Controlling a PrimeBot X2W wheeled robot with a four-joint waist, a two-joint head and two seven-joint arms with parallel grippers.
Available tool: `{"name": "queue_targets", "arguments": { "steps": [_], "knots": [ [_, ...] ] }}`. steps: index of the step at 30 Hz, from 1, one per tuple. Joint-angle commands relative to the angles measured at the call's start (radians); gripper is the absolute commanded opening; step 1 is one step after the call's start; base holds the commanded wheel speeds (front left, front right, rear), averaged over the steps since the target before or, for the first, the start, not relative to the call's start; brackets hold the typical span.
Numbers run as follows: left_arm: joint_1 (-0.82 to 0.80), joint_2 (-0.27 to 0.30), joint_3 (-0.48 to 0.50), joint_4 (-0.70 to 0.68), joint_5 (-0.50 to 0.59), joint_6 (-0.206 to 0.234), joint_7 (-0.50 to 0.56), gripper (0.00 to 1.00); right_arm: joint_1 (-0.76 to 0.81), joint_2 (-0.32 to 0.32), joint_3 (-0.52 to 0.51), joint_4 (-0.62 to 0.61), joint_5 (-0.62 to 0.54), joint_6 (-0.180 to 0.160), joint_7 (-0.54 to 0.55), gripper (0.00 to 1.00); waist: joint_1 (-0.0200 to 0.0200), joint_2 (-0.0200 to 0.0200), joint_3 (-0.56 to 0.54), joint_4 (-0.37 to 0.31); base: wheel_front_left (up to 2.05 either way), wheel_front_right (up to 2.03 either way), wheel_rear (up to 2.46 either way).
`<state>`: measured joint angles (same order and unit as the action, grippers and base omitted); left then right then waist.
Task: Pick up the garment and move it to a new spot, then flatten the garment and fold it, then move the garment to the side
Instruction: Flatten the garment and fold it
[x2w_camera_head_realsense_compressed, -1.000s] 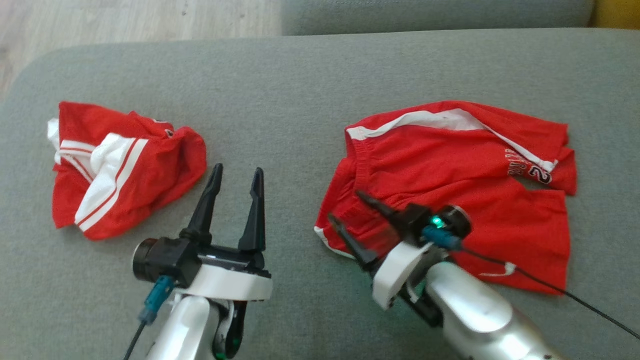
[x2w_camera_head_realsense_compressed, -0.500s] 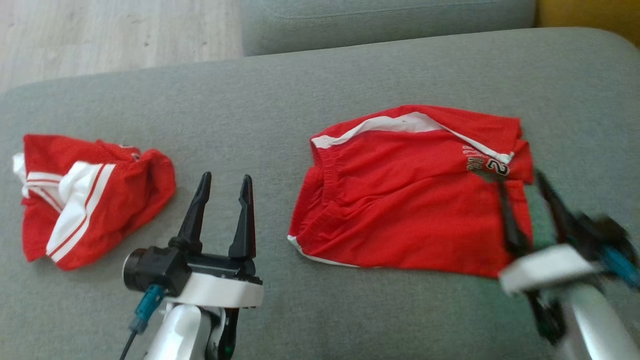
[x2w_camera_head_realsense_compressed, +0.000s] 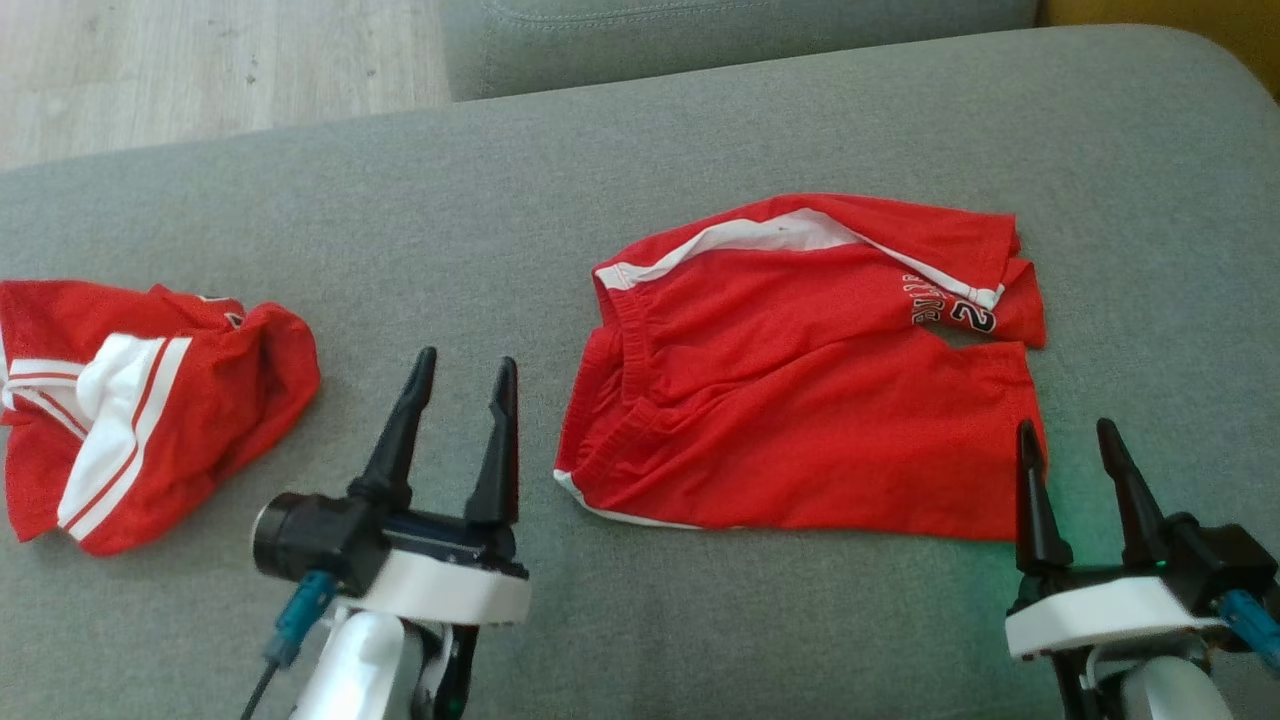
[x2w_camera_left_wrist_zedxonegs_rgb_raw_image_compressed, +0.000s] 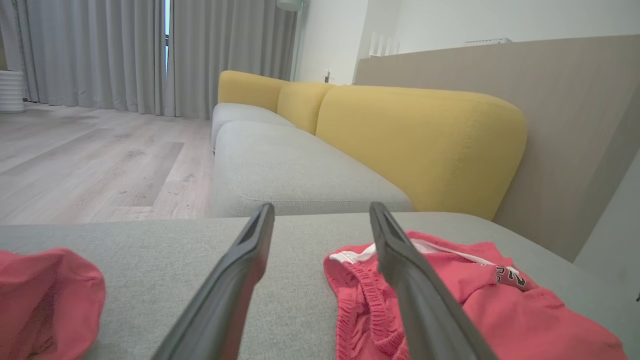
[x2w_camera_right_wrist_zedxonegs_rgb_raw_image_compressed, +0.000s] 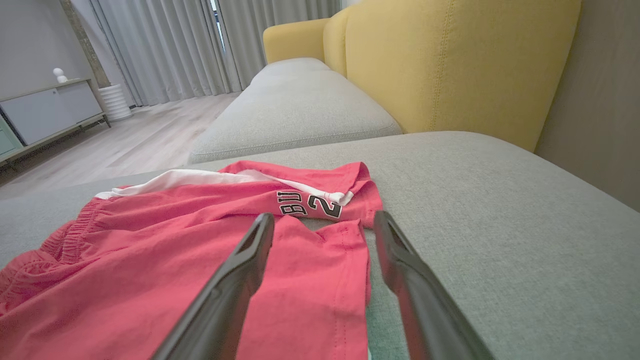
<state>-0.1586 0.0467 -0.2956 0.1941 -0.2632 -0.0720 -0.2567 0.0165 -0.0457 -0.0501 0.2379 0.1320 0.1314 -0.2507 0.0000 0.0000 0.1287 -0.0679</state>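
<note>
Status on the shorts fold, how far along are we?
Done, by the look of it: the red shorts lie spread nearly flat on the grey cushion, so placing and most flattening seem over. In hand: nothing gripped; left gripper and right gripper are both open, the right one by the near leg hem. To do: fold, then move aside. A second red garment lies crumpled at far left.
</note>
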Motion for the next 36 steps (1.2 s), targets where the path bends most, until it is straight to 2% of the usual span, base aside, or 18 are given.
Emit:
{"name": "queue_targets", "arguments": {
  "steps": [1, 6, 10, 11, 15, 18, 21, 27, 36],
  "knots": [
    [-0.034, 0.004, 0.019, -0.018, 0.022, -0.015, -0.005, 1.00, -0.037, -0.005, 0.023, -0.037, 0.002, -0.001, -0.011, 1.00, 0.0000, 0.0000, 0.004, 0.000, 0.00, 0.00, 0.00],
    [-0.055, 0.036, -0.046, 0.022, 0.089, -0.046, -0.005, 1.00, -0.045, -0.005, 0.021, -0.043, 0.011, -0.001, -0.011, 1.00, 0.0000, 0.0000, 0.015, 0.001, 0.00, 0.00, 0.00],
    [-0.118, 0.146, -0.252, 0.108, 0.139, -0.058, -0.005, 1.00, -0.052, -0.005, 0.019, -0.048, 0.012, -0.001, -0.011, 1.00, 0.0000, 0.0000, 0.034, -0.001, 0.00, 0.00, 0.00],
    [-0.118, 0.146, -0.252, 0.108, 0.139, -0.058, -0.005, 1.00, -0.052, -0.005, 0.019, -0.048, 0.012, -0.001, -0.011, 1.00, 0.0000, 0.0000, 0.034, -0.001, 0.00, 0.00, 0.00],
    [-0.209, 0.237, -0.442, 0.176, 0.102, -0.058, -0.005, 1.00, -0.057, -0.005, 0.020, -0.049, 0.011, -0.001, -0.011, 1.00, 0.0000, 0.0000, 0.051, -0.001, 0.00, 0.00, 0.00],
    [-0.280, 0.283, -0.536, 0.238, 0.080, -0.058, -0.005, 1.00, -0.062, -0.005, 0.023, -0.050, 0.011, -0.001, -0.011, 1.00, 0.0000, 0.0000, 0.062, -0.005, 0.00, 0.00, 0.00],
    [-0.337, 0.297, -0.561, 0.303, 0.076, -0.058, -0.001, 1.00, -0.067, -0.005, 0.021, -0.052, 0.013, -0.001, -0.011, 1.00, 0.0000, 0.0000, 0.071, -0.011, 0.00, 0.00, 0.00],
    [-0.386, 0.289, -0.609, 0.389, 0.063, -0.059, 0.017, 1.00, -0.067, -0.005, 0.017, -0.051, 0.016, -0.001, -0.011, 1.00, 0.0000, 0.0000, 0.079, -0.021, 0.00, 0.00, 0.00],
    [-0.442, 0.335, -0.740, 0.402, -0.015, -0.059, 0.036, 1.00, -0.069, -0.005, 0.016, -0.043, 0.019, -0.001, -0.011, 1.00, 0.0000, 0.0000, 0.080, -0.028, 0.00, 0.00, 0.00]
  ]
}}
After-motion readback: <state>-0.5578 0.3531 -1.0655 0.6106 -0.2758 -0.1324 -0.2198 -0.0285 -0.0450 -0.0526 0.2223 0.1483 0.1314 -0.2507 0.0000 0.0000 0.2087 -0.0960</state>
